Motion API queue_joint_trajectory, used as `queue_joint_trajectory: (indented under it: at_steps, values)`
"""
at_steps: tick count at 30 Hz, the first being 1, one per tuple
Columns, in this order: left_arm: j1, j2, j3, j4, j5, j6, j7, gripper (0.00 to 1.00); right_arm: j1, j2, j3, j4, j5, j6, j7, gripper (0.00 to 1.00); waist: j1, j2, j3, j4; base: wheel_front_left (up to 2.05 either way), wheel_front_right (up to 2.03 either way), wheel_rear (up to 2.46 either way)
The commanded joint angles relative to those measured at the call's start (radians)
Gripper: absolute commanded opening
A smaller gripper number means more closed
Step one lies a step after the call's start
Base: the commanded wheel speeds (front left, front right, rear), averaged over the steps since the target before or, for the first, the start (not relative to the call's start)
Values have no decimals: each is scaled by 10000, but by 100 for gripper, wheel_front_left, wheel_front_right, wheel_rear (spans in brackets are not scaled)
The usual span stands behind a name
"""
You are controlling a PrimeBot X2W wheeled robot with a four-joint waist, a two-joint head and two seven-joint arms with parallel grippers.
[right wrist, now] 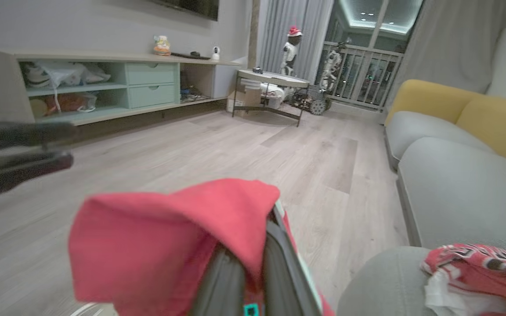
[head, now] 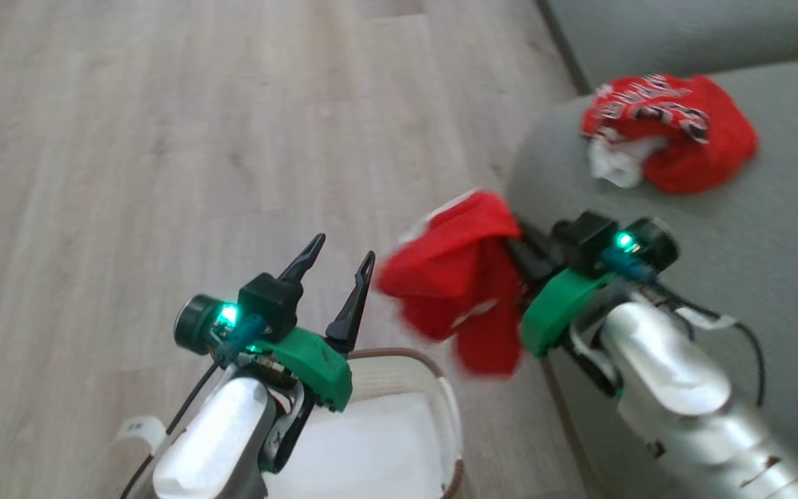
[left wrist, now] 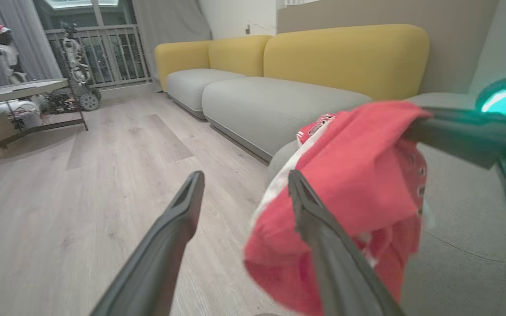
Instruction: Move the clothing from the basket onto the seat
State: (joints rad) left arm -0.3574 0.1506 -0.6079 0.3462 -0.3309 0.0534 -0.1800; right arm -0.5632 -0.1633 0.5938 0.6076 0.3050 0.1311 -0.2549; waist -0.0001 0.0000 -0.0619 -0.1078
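Note:
My right gripper [head: 518, 242] is shut on a red garment [head: 458, 281], which hangs in the air beside the front-left edge of the grey-green seat [head: 752, 235] and just above and right of the basket. In the right wrist view the red cloth [right wrist: 169, 237] drapes over the shut fingers [right wrist: 279, 259]. A second red jersey with black lettering [head: 669, 132] lies crumpled on the seat. The cream basket [head: 409, 364] sits on the floor at the bottom; the part of its inside I can see holds no clothing. My left gripper [head: 343, 248] stands open over the basket's far rim, holding nothing.
Pale wood floor [head: 163, 138] spreads to the left and ahead. More grey sofa sections with yellow backs [left wrist: 279, 66] run along the wall. A low table [right wrist: 275, 81] and a long cabinet [right wrist: 117, 83] stand far across the room.

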Motion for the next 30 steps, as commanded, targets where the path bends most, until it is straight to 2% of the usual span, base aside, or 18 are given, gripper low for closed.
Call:
queue_joint_trajectory:
  at_steps: [1,10,16,22,30]
  values:
    - [-321,-3,353,-152,-130,41,-209,100,-447,-120,-264,-558,-131,-4,-69,0,1,0,126,-857,0,0,0]
    - [-148,-309,127,324,-145,-21,-573,100,-222,-795,-1259,-1311,-432,-4,-69,0,1,0,420,-2310,0,0,0]
    - [-260,-523,-89,587,-84,-133,-709,100,-104,-1109,-1622,-1521,-505,-4,-24,0,1,0,689,-2905,0,0,0]
    - [-393,-674,-282,684,17,-179,-774,100,-164,-1247,-1740,-1508,-406,-4,54,0,1,0,962,-2968,0,0,0]
    - [-509,-710,-449,423,201,-213,-805,100,-1463,-1886,-2029,-889,-209,-4,77,0,1,0,1624,-2433,0,0,0]
